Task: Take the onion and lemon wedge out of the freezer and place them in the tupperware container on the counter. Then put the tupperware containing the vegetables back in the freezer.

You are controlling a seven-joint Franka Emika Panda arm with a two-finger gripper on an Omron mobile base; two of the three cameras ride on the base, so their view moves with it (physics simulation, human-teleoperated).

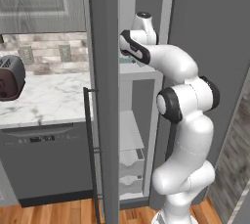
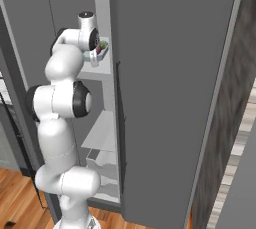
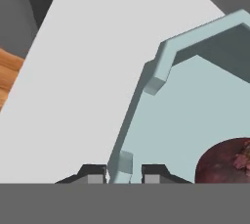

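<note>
Jaws [image 3: 124,174] clamped on the tupperware container's [image 3: 195,115] rim, onion [image 3: 225,162] sitting inside, tray resting on a white freezer [image 2: 165,98] shelf [image 3: 93,81].

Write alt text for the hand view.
The gripper pinches the wall of the pale teal tupperware container, which sits on a white freezer shelf. A dark red onion lies inside the container.
</note>
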